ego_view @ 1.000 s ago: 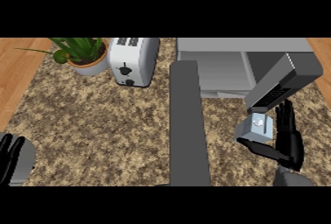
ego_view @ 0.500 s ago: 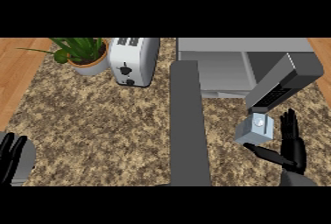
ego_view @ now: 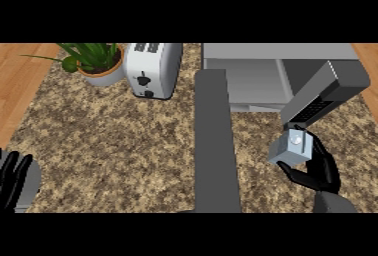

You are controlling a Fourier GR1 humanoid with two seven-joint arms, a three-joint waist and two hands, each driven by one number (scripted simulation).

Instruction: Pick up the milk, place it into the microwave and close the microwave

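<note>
**Milk in the right hand, short of the open microwave**

Nearest the lower edge, the right hand (ego_view: pixel 321 172) has its fingers (ego_view: pixel 325 161) curled round the milk (ego_view: pixel 291 152), a small grey carton with a white cap. The thumb reaches under the carton and the fingers run along its far side. The carton still stands on the speckled surface (ego_view: pixel 111 140), and probably has to be lifted to clear the microwave's sill. At the lower left edge, well apart from those fingers, the left hand (ego_view: pixel 13 180) rests with its fingers straight and pointing up, out of the way.

Left of the fingers, a long grey door (ego_view: pixel 214 150) stands swung out towards the viewer, leaving the way in free. Just beyond the fingertips is the keypad panel (ego_view: pixel 316 106) of the microwave (ego_view: pixel 277 51). The pale cavity (ego_view: pixel 251 80) lies beyond and to the left, so the carton is not yet inside. The next move looks like a lift and a carry forward and leftward, past the panel's edge.

Farthest to the left stand a toaster (ego_view: pixel 151 70) and a potted plant (ego_view: pixel 92 57), clear of the route.
</note>
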